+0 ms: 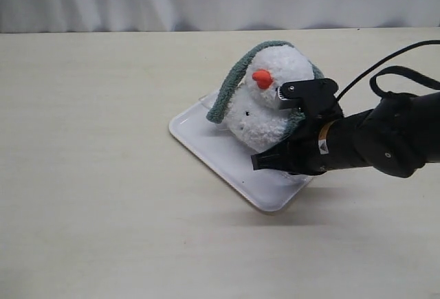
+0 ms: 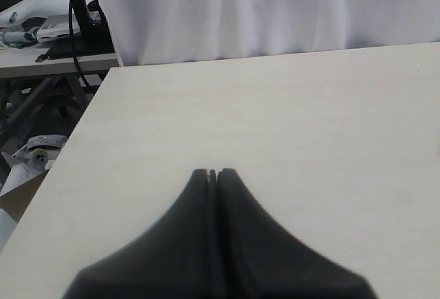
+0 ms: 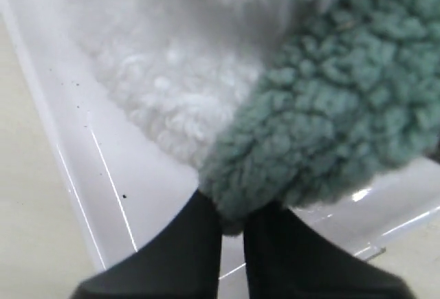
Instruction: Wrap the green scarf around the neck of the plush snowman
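The plush snowman leans on a white tray, orange nose toward the left. The green scarf is draped over the top of its head, not in the neck crease; one end hangs down its left side onto the tray. My right gripper is at the snowman's right side, shut on the other end. Up close, the scarf is pinched between the fingers of that gripper, against the white plush. My left gripper is shut and empty over bare table.
The tray's rim runs close under the right gripper. The pale table ends at a white curtain behind. A table edge with clutter beyond it lies near the left gripper. The left arm is outside the exterior view.
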Action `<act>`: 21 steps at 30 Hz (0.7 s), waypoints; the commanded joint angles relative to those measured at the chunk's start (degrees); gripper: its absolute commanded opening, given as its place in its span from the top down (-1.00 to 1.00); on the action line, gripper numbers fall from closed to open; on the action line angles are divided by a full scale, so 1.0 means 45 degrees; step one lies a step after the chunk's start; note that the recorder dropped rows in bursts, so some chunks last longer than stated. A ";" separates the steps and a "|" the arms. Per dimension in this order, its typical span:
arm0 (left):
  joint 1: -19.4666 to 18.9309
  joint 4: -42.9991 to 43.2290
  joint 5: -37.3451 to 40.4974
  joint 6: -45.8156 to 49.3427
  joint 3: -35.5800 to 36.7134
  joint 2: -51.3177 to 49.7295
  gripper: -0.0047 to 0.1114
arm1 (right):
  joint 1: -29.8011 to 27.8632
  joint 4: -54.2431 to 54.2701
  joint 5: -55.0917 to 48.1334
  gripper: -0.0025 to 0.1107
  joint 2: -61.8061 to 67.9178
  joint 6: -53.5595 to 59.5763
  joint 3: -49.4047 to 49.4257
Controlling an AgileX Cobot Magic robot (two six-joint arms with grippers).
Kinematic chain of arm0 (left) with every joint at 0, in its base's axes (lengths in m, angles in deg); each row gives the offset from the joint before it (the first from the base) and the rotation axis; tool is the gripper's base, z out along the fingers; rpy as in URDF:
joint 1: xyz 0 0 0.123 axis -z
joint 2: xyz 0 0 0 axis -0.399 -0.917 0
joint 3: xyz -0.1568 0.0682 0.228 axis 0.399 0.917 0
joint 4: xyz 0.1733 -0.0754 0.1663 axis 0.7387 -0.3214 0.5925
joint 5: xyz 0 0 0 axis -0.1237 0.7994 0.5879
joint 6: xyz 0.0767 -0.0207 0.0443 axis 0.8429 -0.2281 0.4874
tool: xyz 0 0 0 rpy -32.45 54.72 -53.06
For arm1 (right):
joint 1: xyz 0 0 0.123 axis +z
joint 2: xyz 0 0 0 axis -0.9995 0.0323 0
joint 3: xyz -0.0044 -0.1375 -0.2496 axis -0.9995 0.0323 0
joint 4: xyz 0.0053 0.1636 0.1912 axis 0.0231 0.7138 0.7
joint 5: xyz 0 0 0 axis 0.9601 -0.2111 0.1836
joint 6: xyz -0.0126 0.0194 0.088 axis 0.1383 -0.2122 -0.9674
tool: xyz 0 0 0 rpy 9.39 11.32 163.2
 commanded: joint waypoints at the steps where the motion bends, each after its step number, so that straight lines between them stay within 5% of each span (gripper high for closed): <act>1: -0.0048 -0.0007 -0.0097 -0.0030 0.0032 0.0024 0.92 | 0.0046 -0.0049 0.0305 0.88 0.0097 -0.0531 -0.0099; 21: -0.0048 -0.0007 -0.0097 -0.0030 0.0032 0.0024 0.92 | 0.1991 0.1855 0.1237 0.88 -0.1098 -0.0670 -0.0099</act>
